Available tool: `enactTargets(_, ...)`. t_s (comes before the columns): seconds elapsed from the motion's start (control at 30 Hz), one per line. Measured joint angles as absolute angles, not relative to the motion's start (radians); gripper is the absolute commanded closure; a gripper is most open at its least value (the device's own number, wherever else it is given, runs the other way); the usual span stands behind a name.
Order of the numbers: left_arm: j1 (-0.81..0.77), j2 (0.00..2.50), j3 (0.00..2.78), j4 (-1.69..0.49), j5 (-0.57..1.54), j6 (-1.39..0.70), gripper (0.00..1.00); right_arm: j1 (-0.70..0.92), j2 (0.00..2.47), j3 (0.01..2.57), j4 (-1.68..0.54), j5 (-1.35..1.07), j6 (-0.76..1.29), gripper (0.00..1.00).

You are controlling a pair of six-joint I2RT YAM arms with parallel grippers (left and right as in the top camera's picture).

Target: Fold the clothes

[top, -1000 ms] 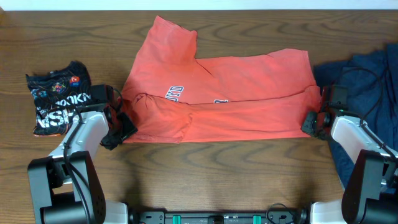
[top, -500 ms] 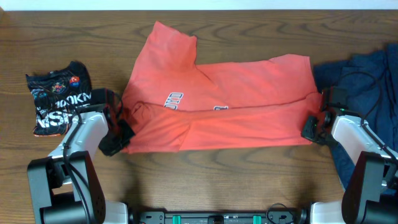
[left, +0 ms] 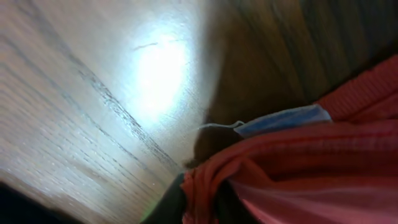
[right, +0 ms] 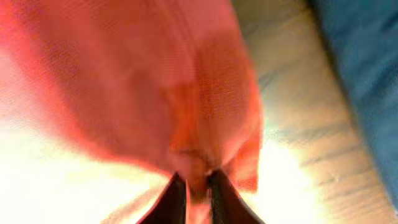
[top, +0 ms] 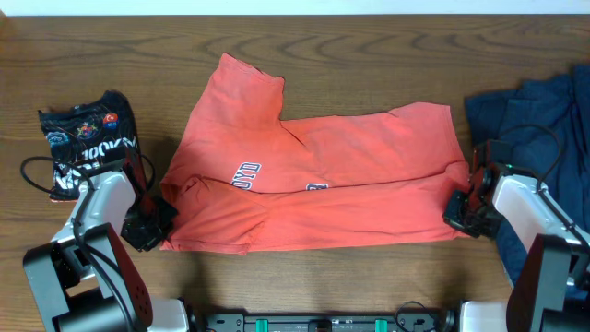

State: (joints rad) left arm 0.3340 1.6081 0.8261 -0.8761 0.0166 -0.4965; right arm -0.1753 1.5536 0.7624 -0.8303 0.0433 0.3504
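**Coral-red T-shirt lying on the table with fingers at its two near corners**

**Overhead view.** The coral-red T-shirt (top: 350, 175) lies across the middle of the wooden table (top: 369, 46). It is doubled over, and a crease runs from left to right. One sleeve (top: 244, 78) projects toward the far left. Fragments of navy and white lettering (top: 244, 173) show along the crease. The left fingers (top: 147, 226) sit at the shirt's near-left corner, touching the cloth. The right fingers (top: 461, 207) sit at its near-right corner, also against the cloth. A black printed shirt (top: 88, 152) lies crumpled at the left of the table, apart from the T-shirt. A navy-blue garment (top: 544, 120) is heaped at the right edge, just beside the T-shirt's right end.

**Left wrist view.** The picture is blurred. Bunched coral-red cloth fills the lower right, and a pale blue label (left: 286, 119) shows at its edge against the table. Wood grain with a bright glare takes up the upper left. The fingers are scarcely visible here, so it cannot be told whether they are closed on the cloth or standing apart.

**Right wrist view.** Two dark fingers (right: 173, 196) rise from the bottom edge, close together, with a fold of coral-red cloth loose between them. They are letting go of the T-shirt. The cloth hangs in a gathered mass above them. The navy-blue garment occupies the upper right, separated from the coral-red cloth by a strip of pale table.
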Motion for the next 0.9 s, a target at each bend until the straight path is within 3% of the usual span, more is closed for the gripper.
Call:
enactTargets(0.03,0.334,1.601,0.832,-0.885,0.015,-0.498,0.68,-0.175,1.531,0.767,-0.842,0.021,0.349,0.54)
enactTargets(0.13,0.335,1.576,0.869,-0.904,0.015,-0.494,0.48,-0.175,1.456,0.812,-0.861,-0.006,0.352,0.11)
enactTargets(0.17,0.334,1.564,0.890,-0.906,0.013,-0.492,0.46,-0.175,1.431,0.834,-0.862,-0.012,0.350,0.01)
enactTargets(0.4,0.268,1.475,1.037,-0.827,0.051,-0.424,0.14,-0.175,1.293,0.962,-0.817,-0.035,0.315,0.01)
enactTargets(0.67,0.101,1.539,1.172,-0.544,0.110,-0.266,0.01,-0.175,1.289,0.965,-0.847,-0.051,0.292,0.01)
enactTargets(0.9,0.046,1.757,1.277,-0.314,0.150,-0.174,0.00,-0.175,1.289,0.965,-0.876,-0.053,0.284,0.01)
